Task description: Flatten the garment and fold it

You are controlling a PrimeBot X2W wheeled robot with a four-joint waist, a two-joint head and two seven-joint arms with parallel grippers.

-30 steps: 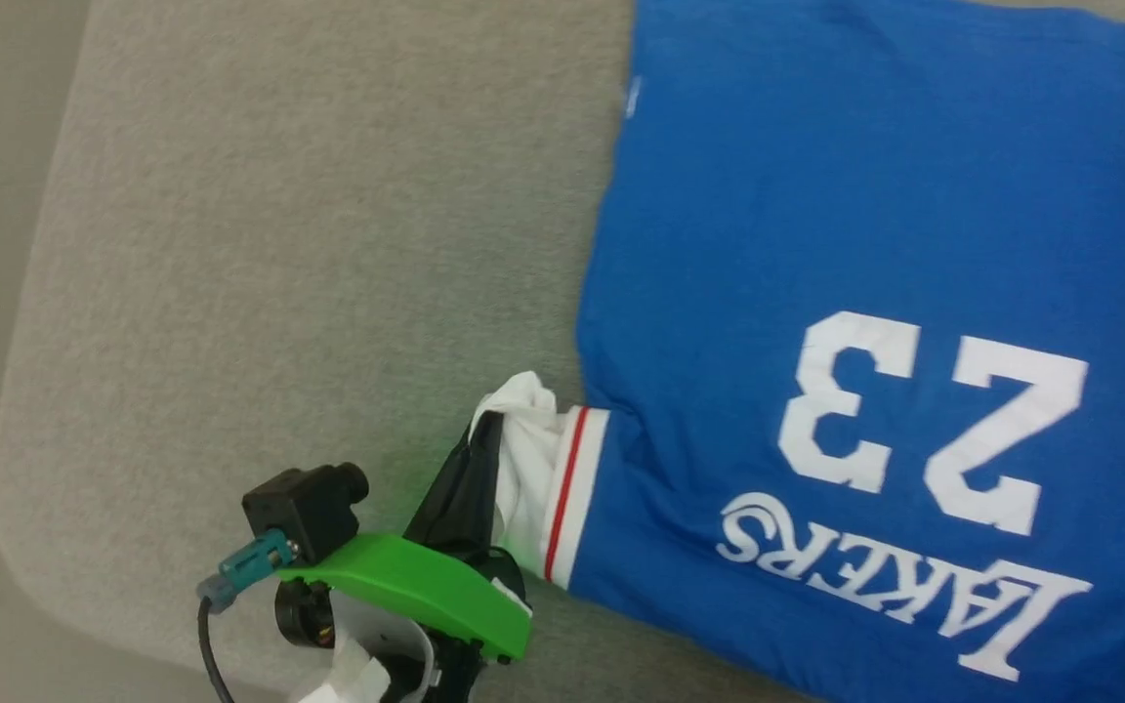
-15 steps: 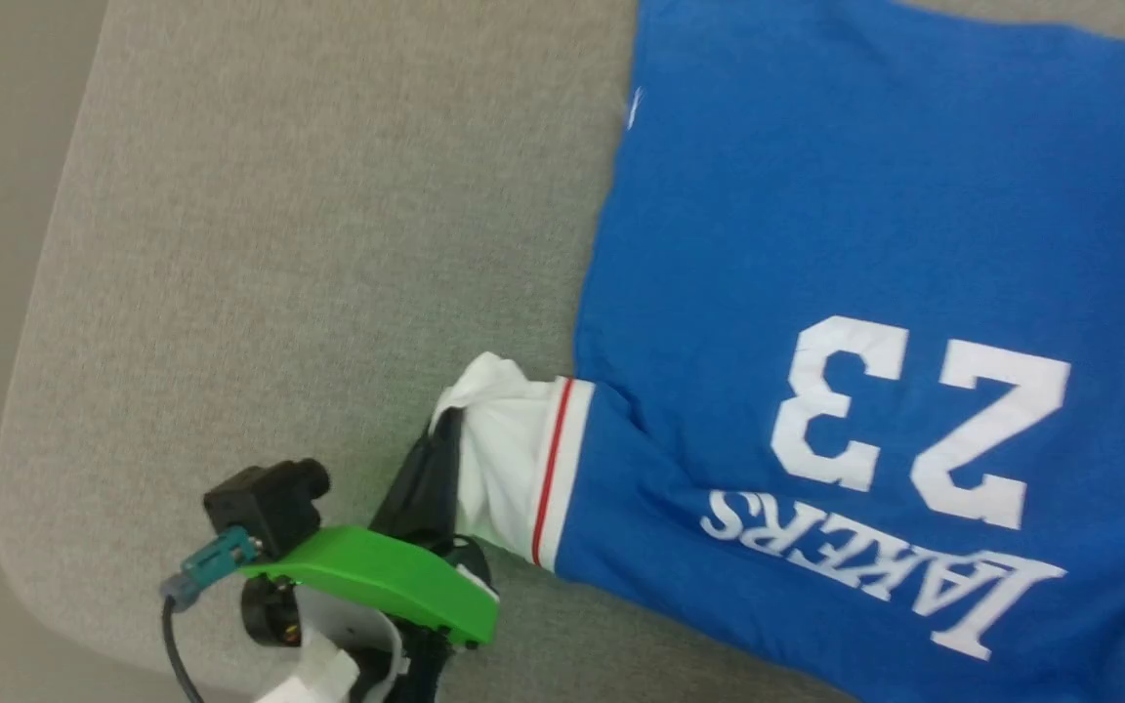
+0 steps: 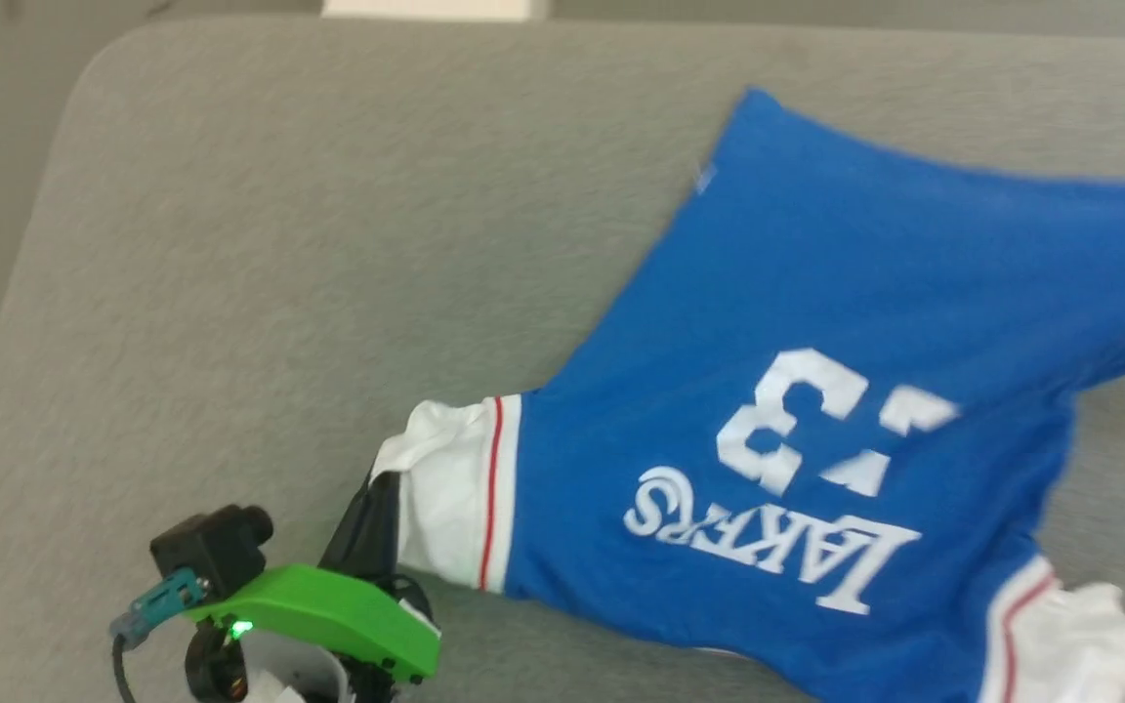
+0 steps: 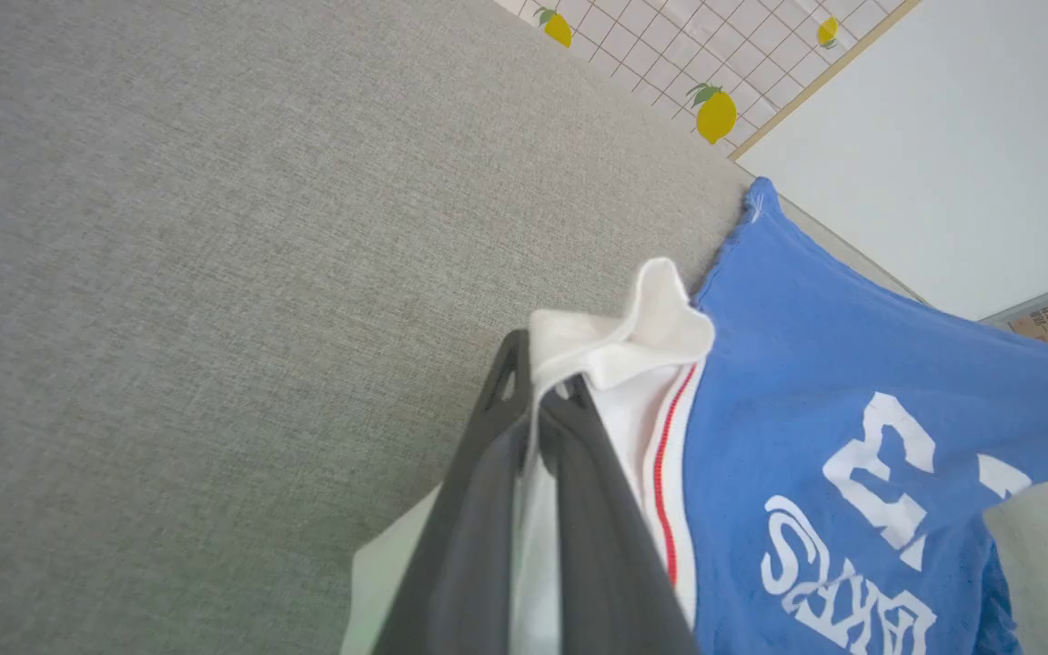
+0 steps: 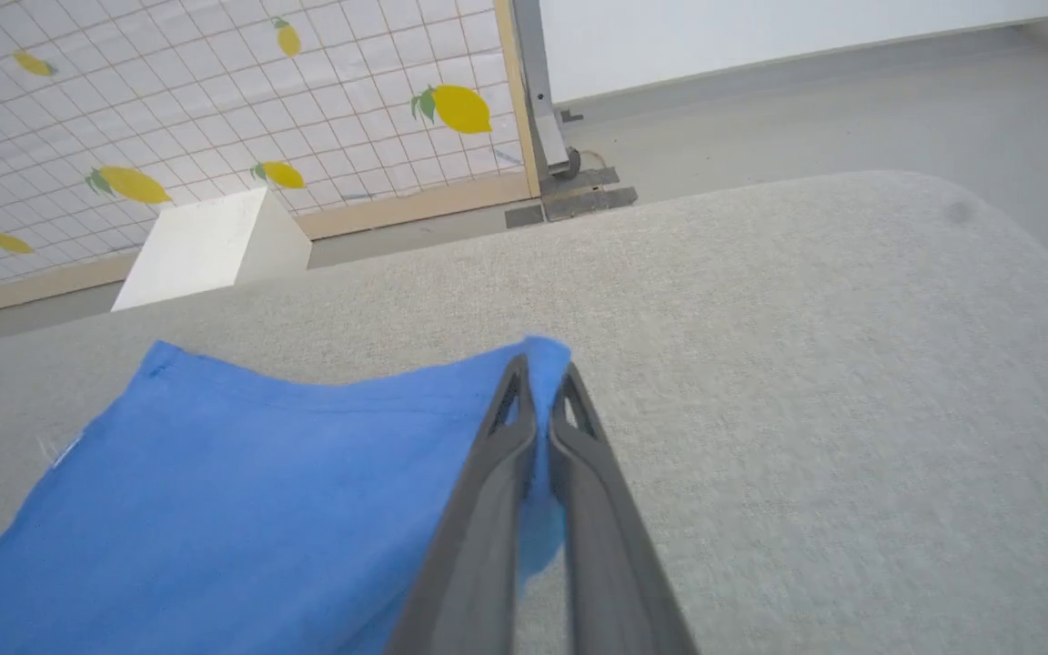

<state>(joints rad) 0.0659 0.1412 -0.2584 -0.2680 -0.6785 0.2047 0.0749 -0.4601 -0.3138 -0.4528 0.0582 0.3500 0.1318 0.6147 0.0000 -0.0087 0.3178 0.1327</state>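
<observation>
The garment (image 3: 816,391), a bright blue jersey T-shirt with white lettering, lies on a grey padded table (image 3: 279,244), print side up and upside down to me. My left gripper (image 3: 382,483) is shut on its white sleeve (image 3: 440,488) with red trim at the lower left. In the left wrist view the sleeve (image 4: 619,341) bunches over the tips of the left gripper (image 4: 538,387). In the right wrist view my right gripper (image 5: 540,387) is shut on a blue corner of the garment (image 5: 260,491), which is lifted and stretched. The other white sleeve (image 3: 1075,635) lies at the lower right.
Beyond the table's far edge stand a white box (image 5: 210,246), a lemon-patterned tiled panel (image 5: 215,91) and a metal post (image 5: 542,100) on the grey floor. Bare table surface (image 5: 851,409) extends right of the right gripper and left of the shirt.
The head camera has shifted, showing the table's far edge. The shirt's right side is now pulled up and creased across the number. The left gripper has kept hold of the sleeve.
</observation>
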